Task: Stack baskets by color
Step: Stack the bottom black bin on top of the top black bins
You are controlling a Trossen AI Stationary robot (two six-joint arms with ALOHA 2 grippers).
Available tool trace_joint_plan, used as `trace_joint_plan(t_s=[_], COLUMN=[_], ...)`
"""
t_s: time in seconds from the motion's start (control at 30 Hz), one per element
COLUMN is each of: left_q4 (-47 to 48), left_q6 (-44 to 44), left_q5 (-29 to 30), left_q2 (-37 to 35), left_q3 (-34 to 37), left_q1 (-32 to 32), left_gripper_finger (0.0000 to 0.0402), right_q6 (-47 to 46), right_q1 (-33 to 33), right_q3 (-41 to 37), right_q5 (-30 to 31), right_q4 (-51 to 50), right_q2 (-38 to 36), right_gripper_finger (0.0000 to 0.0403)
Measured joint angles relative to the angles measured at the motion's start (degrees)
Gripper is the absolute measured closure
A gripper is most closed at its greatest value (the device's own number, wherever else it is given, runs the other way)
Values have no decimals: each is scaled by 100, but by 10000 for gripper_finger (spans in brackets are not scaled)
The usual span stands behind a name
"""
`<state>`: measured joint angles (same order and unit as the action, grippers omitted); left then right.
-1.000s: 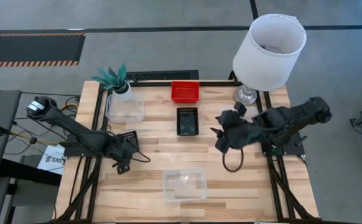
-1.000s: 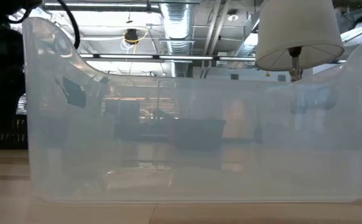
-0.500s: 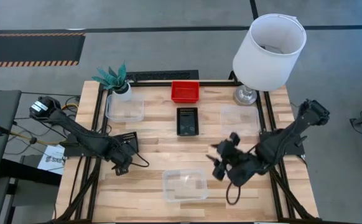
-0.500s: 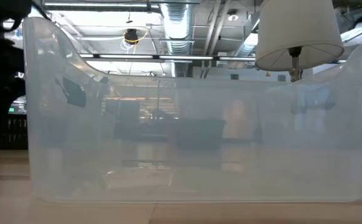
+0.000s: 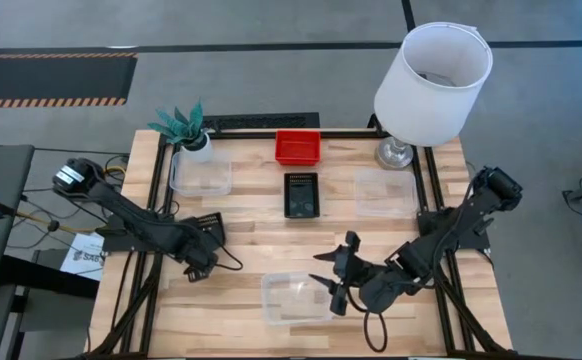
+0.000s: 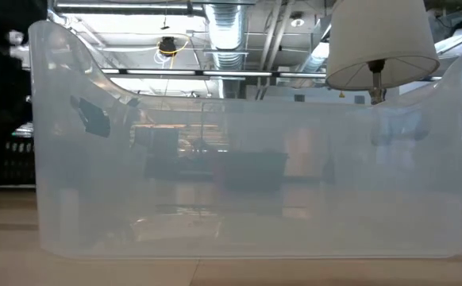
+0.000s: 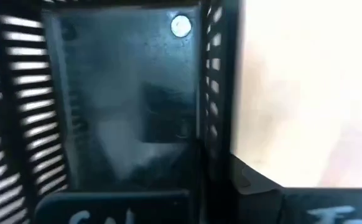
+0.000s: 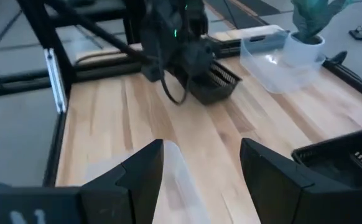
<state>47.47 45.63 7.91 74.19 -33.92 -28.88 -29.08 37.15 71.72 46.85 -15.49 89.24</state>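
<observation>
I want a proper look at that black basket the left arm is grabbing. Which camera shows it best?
The right wrist view: the black basket shows whole in the left gripper. The high view shows it partly under the arm; the left wrist view only its slotted walls and floor; the low view only a bit of its side.

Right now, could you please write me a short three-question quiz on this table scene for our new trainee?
1. True or false: the left gripper is shut on a black basket.
2. The right gripper, open, hangs beside which basket? A red B black C clear
3. What stands behind the red basket's right neighbour, the clear basket?

Key: 1 true. 2 C, the near clear basket. 3 the lamp.
</observation>
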Motion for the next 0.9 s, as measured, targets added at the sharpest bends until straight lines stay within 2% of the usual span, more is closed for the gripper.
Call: trace_joint_plan(t_s=[0.23,0.47,0.63,0.8,0.9], left_q4=[368,833,852,896,830], left_q6=[-488,-1226,-2276,-4095,-4753], left_q5=[65,582,1030,1068,1127], left_q2=[-39,-46,-46,0,0], left_q3=[-917,-1991,-2350,-2368,-2368], left_q1=[-89,-432,-515,-503,-477], left_gripper_finger=[401,401,401,401,401], right_q6=[86,129,317,711,712], right_q1=[28,-13,-24,-49,-151], right_q3=[4,4,4,4,4], right_q5=[-169,-183,-198,-203,-199], right_q4=[144,105,70,38,29], right_q2=[12,12,12,12,11], right_gripper_finger=[171,171,171,171,171])
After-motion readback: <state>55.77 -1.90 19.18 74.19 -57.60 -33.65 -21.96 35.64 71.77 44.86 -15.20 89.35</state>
